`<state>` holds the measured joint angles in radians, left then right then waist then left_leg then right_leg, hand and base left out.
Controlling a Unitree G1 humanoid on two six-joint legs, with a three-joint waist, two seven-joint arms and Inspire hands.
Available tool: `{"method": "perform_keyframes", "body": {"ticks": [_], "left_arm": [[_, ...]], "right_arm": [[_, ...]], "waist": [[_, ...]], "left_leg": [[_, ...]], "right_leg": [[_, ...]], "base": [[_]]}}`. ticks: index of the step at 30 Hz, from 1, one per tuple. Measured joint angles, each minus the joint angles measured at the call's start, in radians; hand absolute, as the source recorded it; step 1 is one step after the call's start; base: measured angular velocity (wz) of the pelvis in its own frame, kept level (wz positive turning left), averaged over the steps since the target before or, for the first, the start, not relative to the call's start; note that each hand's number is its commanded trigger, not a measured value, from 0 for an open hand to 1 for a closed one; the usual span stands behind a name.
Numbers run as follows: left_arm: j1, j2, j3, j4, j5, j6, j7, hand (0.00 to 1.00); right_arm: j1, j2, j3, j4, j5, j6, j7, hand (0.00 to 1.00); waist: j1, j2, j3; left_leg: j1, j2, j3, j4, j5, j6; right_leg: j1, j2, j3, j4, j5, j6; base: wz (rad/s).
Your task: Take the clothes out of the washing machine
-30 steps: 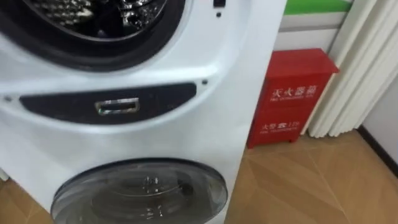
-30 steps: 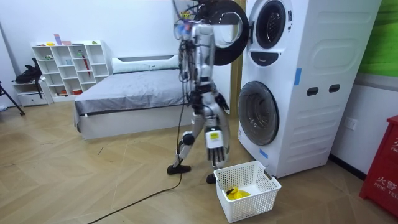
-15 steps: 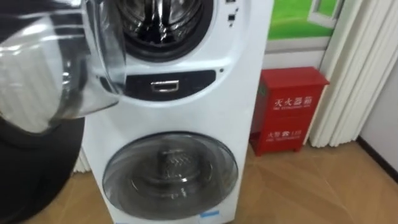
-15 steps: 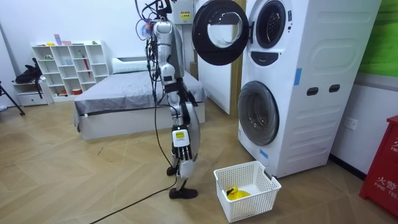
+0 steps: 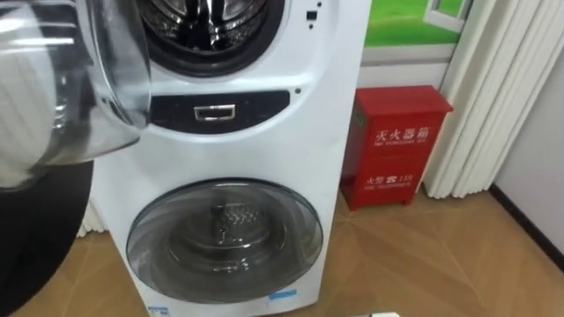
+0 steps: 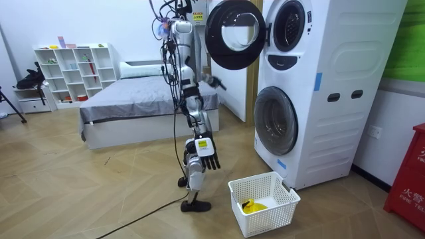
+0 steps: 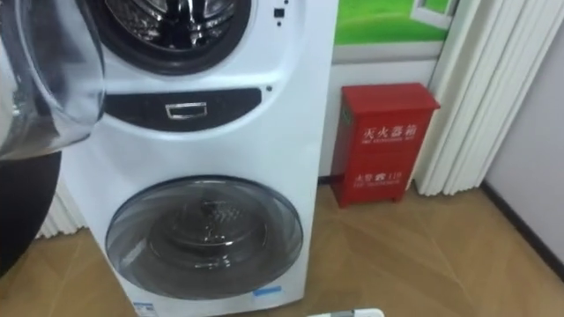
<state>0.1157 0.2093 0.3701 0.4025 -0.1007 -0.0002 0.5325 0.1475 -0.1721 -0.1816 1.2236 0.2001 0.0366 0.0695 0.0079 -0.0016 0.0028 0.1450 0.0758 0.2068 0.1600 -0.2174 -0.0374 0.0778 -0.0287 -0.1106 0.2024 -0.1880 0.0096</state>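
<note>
The stacked washing machine (image 6: 312,86) has its upper round door (image 6: 234,33) swung open. Its glass bulge fills the left of the left eye view (image 5: 62,97). The steel upper drum (image 5: 207,22) is open, and I see no cloth in the part that shows. In the room view I stand a step back from the machine, beside a white basket (image 6: 262,199) that holds a yellow cloth (image 6: 252,206). My right hand (image 6: 205,147) hangs low with fingers spread and empty. My left hand (image 6: 214,81) is raised toward the machine, below the open door.
The lower washer door (image 5: 225,238) is closed. A red cabinet (image 5: 392,145) and pale curtains (image 5: 502,88) stand right of the machine. The basket's rim (image 5: 379,314) shows at the bottom edge. A bed (image 6: 133,99) and white shelves (image 6: 73,70) are behind me.
I have stepped back from the machine, so more of both washers shows. In the last half second my left arm has risen toward the machine.
</note>
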Motion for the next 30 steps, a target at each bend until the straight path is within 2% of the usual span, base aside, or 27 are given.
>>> {"method": "perform_keyframes", "body": {"ticks": [1,3,4,5,7,8,10,11,12,15,16,17,20,22,23,25,28,29,30], "left_arm": [[-0.005,0.024,0.014,-0.076,0.029,-0.001,0.012,0.00],[-0.019,0.040,0.032,-0.216,0.110,-0.003,0.032,0.00],[-0.019,0.051,0.031,-0.261,0.189,-0.021,0.036,0.00],[-0.013,0.051,0.027,-0.277,0.204,-0.020,0.037,0.00],[-0.010,0.047,0.021,-0.359,0.226,0.024,0.042,0.00],[-0.013,0.050,0.023,-0.376,0.238,0.028,0.043,0.00],[-0.077,0.060,0.028,-0.417,0.276,0.038,0.045,0.00],[-0.125,0.064,0.023,-0.434,0.294,0.038,0.045,0.00],[-0.147,0.067,0.015,-0.444,0.299,0.038,0.046,0.00],[-0.201,0.085,-0.056,-0.509,0.302,0.037,0.036,0.00],[-0.211,0.084,-0.086,-0.515,0.324,0.049,0.026,0.00],[-0.211,0.079,-0.092,-0.519,0.350,0.067,0.013,0.00],[-0.211,0.059,-0.139,-0.549,0.360,0.089,-0.022,0.00],[-0.211,0.013,-0.190,-0.595,0.397,0.108,-0.073,0.00],[-0.211,0.000,-0.205,-0.604,0.414,0.112,-0.085,0.00],[-0.211,-0.038,-0.281,-0.623,0.424,0.114,-0.129,0.00],[-0.211,-0.085,-0.376,-0.629,0.424,0.118,-0.188,0.00],[-0.211,-0.090,-0.387,-0.629,0.422,0.120,-0.195,0.00],[-0.212,-0.107,-0.401,-0.629,0.416,0.120,-0.199,0.00]], "right_arm": [[-0.001,-0.001,0.000,-0.017,-0.005,-0.003,0.003,0.00],[0.001,0.000,0.000,-0.013,-0.010,-0.014,0.013,0.00],[0.001,-0.001,0.001,-0.012,-0.007,-0.014,0.017,0.00],[0.005,0.000,0.001,-0.014,-0.006,-0.014,0.018,0.00],[0.010,0.000,0.002,-0.013,-0.002,-0.012,0.025,0.00],[0.010,0.000,0.001,-0.013,-0.004,-0.012,0.030,0.00],[0.015,-0.001,-0.001,-0.015,-0.023,-0.013,0.056,0.00],[0.006,-0.002,-0.009,-0.015,-0.045,-0.013,0.071,0.00],[0.001,-0.003,-0.011,-0.015,-0.055,-0.013,0.077,0.00],[-0.006,-0.007,-0.013,-0.018,-0.031,-0.012,0.092,0.00],[-0.005,-0.012,-0.007,-0.017,-0.023,-0.007,0.095,0.00],[0.000,-0.016,0.005,-0.018,-0.007,0.002,0.096,0.00],[0.003,-0.015,0.023,-0.015,0.052,0.010,0.095,0.00],[-0.019,-0.012,0.046,-0.003,0.055,0.009,0.097,0.00],[-0.029,-0.009,0.051,0.007,0.053,0.009,0.099,0.00],[-0.048,0.008,0.082,0.029,0.053,0.009,0.101,0.00],[-0.051,0.023,0.095,0.031,0.070,0.008,0.110,0.00],[-0.051,0.023,0.096,0.031,0.070,0.008,0.112,0.00],[-0.050,0.022,0.102,0.028,0.070,0.008,0.116,0.00]], "waist": [[-0.001,0.008,0.0034],[-0.003,0.019,0.0092],[-0.003,0.022,0.0080],[-0.004,0.023,0.0084],[-0.001,0.026,0.0110],[-0.002,0.029,0.0125],[-0.010,0.028,0.0122],[-0.019,0.029,0.0125],[-0.022,0.029,0.0119],[-0.059,0.044,0.0041],[-0.075,0.044,0.0033],[-0.088,0.049,-0.0003],[-0.096,0.043,0.0014],[-0.107,0.026,0.0038],[-0.110,0.019,0.0056],[-0.118,-0.013,0.0005],[-0.125,-0.031,-0.0057],[-0.127,-0.032,-0.0068],[-0.132,-0.033,-0.0064]], "left_leg": [[0.000,0.000,-0.003,0.001,0.000,0.000],[-0.006,-0.004,-0.027,0.001,0.000,0.000],[-0.009,-0.005,-0.034,0.001,0.000,0.000],[-0.009,-0.006,-0.039,0.001,0.000,0.000],[-0.013,-0.006,-0.062,0.001,0.000,0.000],[-0.014,-0.006,-0.071,0.003,0.000,0.000],[-0.027,-0.006,-0.091,0.008,0.000,0.000],[-0.034,-0.007,-0.100,0.007,0.000,0.000],[-0.034,-0.008,-0.101,0.007,0.000,0.000],[-0.028,-0.017,-0.100,0.007,0.001,0.000],[-0.026,-0.019,-0.099,0.007,0.001,0.000],[-0.024,-0.019,-0.097,0.007,0.001,0.000],[-0.023,-0.019,-0.094,0.007,0.001,0.001],[-0.030,-0.020,-0.096,0.007,0.003,0.003],[-0.030,-0.020,-0.096,0.007,0.003,0.004],[-0.032,-0.020,-0.100,0.007,0.003,0.004],[-0.036,-0.022,-0.102,0.007,0.003,0.004],[-0.036,-0.022,-0.100,0.006,0.003,0.004],[-0.035,-0.022,-0.096,0.006,0.003,0.004]], "right_leg": [[0.000,0.000,0.000,-0.003,0.000,0.000],[0.009,-0.001,-0.007,-0.020,0.000,0.000],[0.013,-0.002,-0.016,-0.023,0.000,0.000],[0.013,-0.002,-0.019,-0.023,0.000,0.000],[0.021,-0.002,-0.031,-0.035,0.000,0.000],[0.024,-0.001,-0.033,-0.036,0.000,0.000],[0.029,-0.003,-0.060,-0.037,0.000,0.000],[0.027,-0.004,-0.060,-0.037,0.000,0.000],[0.027,-0.005,-0.060,-0.037,0.000,0.000],[0.037,-0.013,-0.069,-0.049,0.000,0.001],[0.037,-0.014,-0.065,-0.049,0.001,0.002],[0.036,-0.014,-0.059,-0.049,0.001,0.002],[0.034,-0.013,-0.057,-0.048,0.000,0.003],[0.026,-0.014,-0.055,-0.049,0.000,0.003],[0.026,-0.014,-0.055,-0.050,0.000,0.004],[0.027,-0.014,-0.055,-0.050,0.002,0.006],[0.027,-0.015,-0.055,-0.052,0.005,0.010],[0.026,-0.015,-0.054,-0.052,0.005,0.010],[0.024,-0.015,-0.051,-0.052,0.005,0.011]], "base": [[-0.08],[0.07],[0.20],[0.25],[0.31],[0.33],[0.42],[0.36],[0.12],[-0.08],[-0.11],[-0.13],[-0.03],[0.00],[0.04],[0.00],[0.00],[-0.05],[-0.08]]}}
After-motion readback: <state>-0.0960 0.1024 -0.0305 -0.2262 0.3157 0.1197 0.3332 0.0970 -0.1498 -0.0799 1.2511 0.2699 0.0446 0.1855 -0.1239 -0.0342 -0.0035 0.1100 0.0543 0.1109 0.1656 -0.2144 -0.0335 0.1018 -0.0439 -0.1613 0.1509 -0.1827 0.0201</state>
